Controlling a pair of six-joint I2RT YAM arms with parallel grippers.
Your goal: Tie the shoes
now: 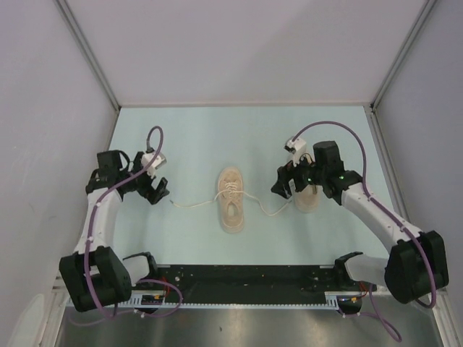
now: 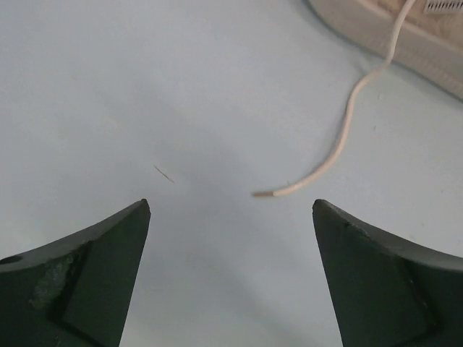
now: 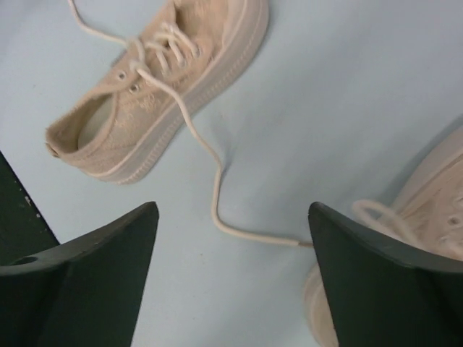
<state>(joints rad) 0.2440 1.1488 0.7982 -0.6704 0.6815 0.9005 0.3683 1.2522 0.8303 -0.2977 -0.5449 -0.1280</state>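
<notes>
Starting at the near edge of the table (image 1: 181,144), where both arms are bolted in. Two claws are out over the middle of it, one each side. Left gripper (image 2: 231,208): fingers spread wide, nothing between them. Right gripper (image 3: 234,210): same, spread and empty.

Now the key bit. The left lace end (image 2: 264,194) lies flat on the table just ahead of the left claw, in the gap its fingers frame. The right lace end (image 3: 289,243) lies just ahead of the right claw, close by one finger. So each arm has its own end nearest, and I'd say a drop and a pinch is what each needs.

Both ends run inward to the middle shoe (image 1: 231,210), at the table's centre between the claws. Its long axis runs near to far, toe to the far edge, with the laces trailing out sideways across it, unknotted.

Count: two shoes. The second shoe (image 1: 309,204) sits toward the right edge, partly under the right claw. A lace loop shows on it, but knotted or not I can't tell.
</notes>
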